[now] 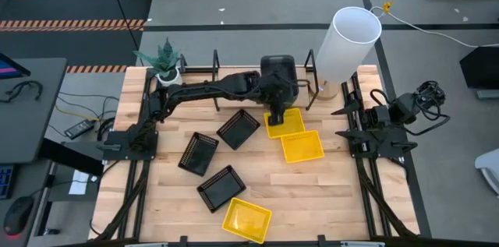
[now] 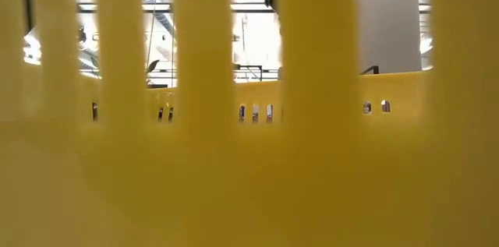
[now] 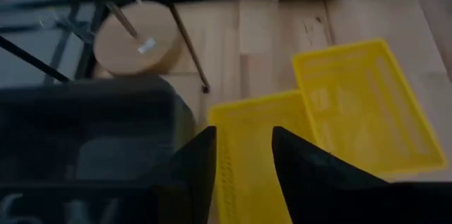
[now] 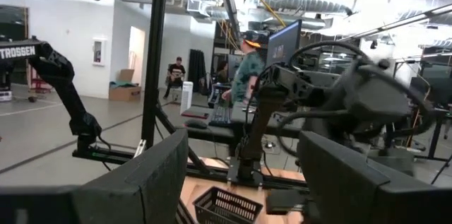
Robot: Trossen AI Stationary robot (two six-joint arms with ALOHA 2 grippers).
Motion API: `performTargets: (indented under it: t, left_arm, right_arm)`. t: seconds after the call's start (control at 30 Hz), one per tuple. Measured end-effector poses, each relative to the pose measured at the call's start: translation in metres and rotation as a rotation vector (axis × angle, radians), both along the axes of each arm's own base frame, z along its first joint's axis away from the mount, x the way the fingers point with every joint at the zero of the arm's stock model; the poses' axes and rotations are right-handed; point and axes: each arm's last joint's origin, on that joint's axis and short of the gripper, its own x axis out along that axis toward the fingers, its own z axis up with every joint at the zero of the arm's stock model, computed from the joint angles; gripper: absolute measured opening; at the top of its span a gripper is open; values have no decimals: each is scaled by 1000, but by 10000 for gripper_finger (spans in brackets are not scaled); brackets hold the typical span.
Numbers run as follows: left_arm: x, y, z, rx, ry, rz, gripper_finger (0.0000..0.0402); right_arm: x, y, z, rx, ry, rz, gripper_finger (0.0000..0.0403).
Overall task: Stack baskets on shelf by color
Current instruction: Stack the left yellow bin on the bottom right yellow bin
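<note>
Reaching across the far middle of the table, the left gripper (image 1: 277, 114) hangs over the near-left rim of a yellow basket (image 1: 285, 121). In the left wrist view its two dark fingers (image 3: 305, 171) hang well above that basket with a gap between them, so the jaws stand partly open, narrow rather than wide, and nothing is clamped yet. The step in hand looks like the pickup of this first yellow basket. The next move calls for coming down, closing on the thin slatted wall and lifting cleanly, without dragging the second yellow basket (image 1: 302, 146), which lies touching or just beside it on the near-right side.

A third yellow basket (image 1: 247, 219) sits at the near edge, well apart, and it fills the low view. Three black baskets (image 1: 238, 128) lie scattered left of centre, between the far and near edges. No grey baskets can be made out. The shelf (image 1: 234, 72) runs along the far edge on thin black uprights, and a dark basket or bin stands on it.

The right gripper (image 1: 348, 110) waits at the right side, jaws wide and holding nothing.

A pale wooden tabletop (image 1: 335, 185) carries everything. A small potted plant (image 1: 165, 61) stands at the far left, a tall white cylinder (image 1: 348, 43) at the far right. Beyond lies grey floor with cables; people (image 4: 247, 68) show far off in the right wrist view.
</note>
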Motion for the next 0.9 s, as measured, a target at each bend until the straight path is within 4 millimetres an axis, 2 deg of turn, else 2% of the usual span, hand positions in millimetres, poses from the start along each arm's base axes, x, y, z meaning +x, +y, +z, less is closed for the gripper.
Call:
performTargets:
  t: [0.13, 0.23, 0.47, 0.7, 0.9]
  left_arm:
    - [0, -22, -3, 23, 49, -13, 126]
    - [-2, -34, 2, 48, 45, -44, 117]
    - [-14, -33, 26, 44, 2, -43, 114]
    - [-23, -39, 3, 28, 115, -25, 133]
    - [-38, -43, -9, 13, 15, -4, 131]
  right_arm:
    - [0, 0, -2, 6, 22, 0, 270]
    - [0, 0, -2, 15, 25, 2, 270]
    - [0, 0, -2, 31, 22, 5, 270]
    - [0, 0, -1, 34, 17, 5, 270]
    - [0, 0, -2, 32, 22, 5, 270]
